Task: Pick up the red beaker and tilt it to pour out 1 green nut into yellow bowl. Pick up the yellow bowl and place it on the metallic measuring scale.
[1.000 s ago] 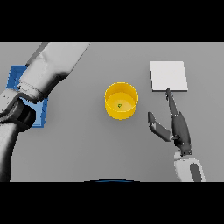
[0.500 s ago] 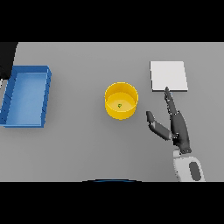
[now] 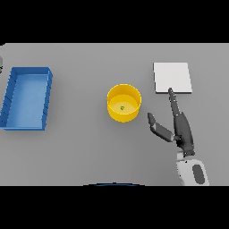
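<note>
Dark and spread wide, your right hand (image 3: pixel 181 129) sits nearest you at the lower right of the grey table (image 3: pixel 89 147), fingers straight and thumb splayed toward the left, holding nothing. Its longest fingertip reaches the near edge of the pale square measuring scale (image 3: pixel 172 77) beyond it. Just left of the hand, apart from the thumb, you see the yellow bowl (image 3: pixel 124 103) standing upright with one small green nut (image 3: pixel 122 108) inside. Far over on the left lies a blue tray (image 3: pixel 27 97). You cannot see your left hand here.
</note>
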Tool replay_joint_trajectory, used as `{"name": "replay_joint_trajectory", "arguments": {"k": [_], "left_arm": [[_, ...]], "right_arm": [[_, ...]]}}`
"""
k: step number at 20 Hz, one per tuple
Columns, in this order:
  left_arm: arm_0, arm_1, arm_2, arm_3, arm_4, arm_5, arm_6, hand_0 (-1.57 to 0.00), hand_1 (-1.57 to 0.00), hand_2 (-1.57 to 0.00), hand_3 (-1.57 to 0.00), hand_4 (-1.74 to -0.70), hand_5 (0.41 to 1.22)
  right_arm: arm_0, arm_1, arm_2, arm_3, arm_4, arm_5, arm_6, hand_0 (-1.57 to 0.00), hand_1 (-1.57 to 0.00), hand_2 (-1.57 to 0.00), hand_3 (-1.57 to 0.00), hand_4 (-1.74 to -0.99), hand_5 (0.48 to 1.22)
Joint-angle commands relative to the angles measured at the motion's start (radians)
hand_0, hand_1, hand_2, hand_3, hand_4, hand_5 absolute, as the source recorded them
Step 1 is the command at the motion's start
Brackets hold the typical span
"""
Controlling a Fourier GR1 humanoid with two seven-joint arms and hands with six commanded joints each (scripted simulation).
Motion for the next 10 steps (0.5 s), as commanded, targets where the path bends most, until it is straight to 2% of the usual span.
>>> {"name": "replay_joint_trajectory", "arguments": {"k": [1, 4, 6, 10], "left_arm": [[0.039, -0.010, 0.003, -0.048, 0.019, 0.016, 0.026, -1.57, -1.57, -1.57, -1.48, -1.74, 1.221], [0.192, -0.024, 0.008, -0.233, 0.082, 0.039, 0.130, -1.57, -1.57, -1.57, -1.45, -1.74, 1.221], [0.306, -0.030, 0.007, -0.371, 0.115, 0.063, 0.142, -1.57, -1.57, -1.57, -1.44, -1.74, 1.221], [0.455, -0.055, -0.001, -0.583, 0.149, 0.109, 0.213, -1.57, -1.57, -1.57, -1.50, -1.74, 1.221]], "right_arm": [[0.003, -0.001, 0.005, -0.009, 0.006, 0.001, 0.000, 0.00, 0.00, 0.00, 0.00, -1.046, 0.649], [0.010, -0.005, 0.002, -0.001, -0.012, 0.019, -0.002, 0.00, 0.00, 0.00, 0.00, -1.026, 0.648], [0.021, -0.002, 0.005, 0.008, -0.007, 0.013, -0.022, 0.00, 0.00, 0.00, 0.00, -1.018, 0.645], [0.020, -0.001, 0.002, 0.006, -0.023, 0.025, -0.028, 0.00, 0.00, 0.00, 0.00, -1.005, 0.647]]}}
